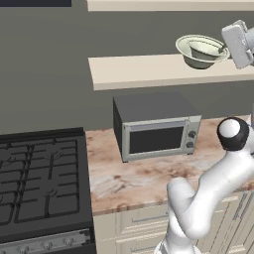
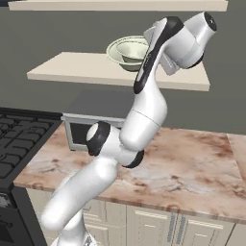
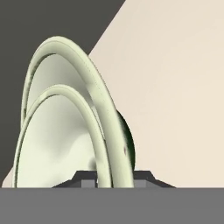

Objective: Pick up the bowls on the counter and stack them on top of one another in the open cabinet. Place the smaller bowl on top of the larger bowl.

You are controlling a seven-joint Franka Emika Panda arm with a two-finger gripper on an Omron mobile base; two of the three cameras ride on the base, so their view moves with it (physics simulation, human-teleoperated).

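Cabinet (image 1: 149, 72) first: flat beige shelf board on grey wall, above microwave (image 1: 156, 126) and countertop (image 2: 192, 163). Both bowls are held above it, near its right end in left base view.

Large bowl (image 1: 191, 54) hangs tilted in the gripper above the shelf. Glossy, rigid, flaring sides; judged ceramic-like, so slippery and chip-prone, moderately heavy. Thin wall and rim is the only spot narrow jaws can pinch; body far too wide.

Small bowl (image 1: 206, 48) nested inside the large one, looks slightly tilted rather than fully seated. Same glaze, lighter. Can slide on the inner slope if nudged.

Gripper (image 3: 114, 177) at the right-hand rims, jaws nearly closed, one tip on each side of bowl wall. Hand view shows both rims edge-on running down between the tips; pinching the small bowl's rim, with the large bowl's wall caught too.

Judged: stack essentially made. Release calls for lowering onto the shelf first, opening slowly and backing straight off, no sideways drag, otherwise glazed bowls skid toward shelf edge.
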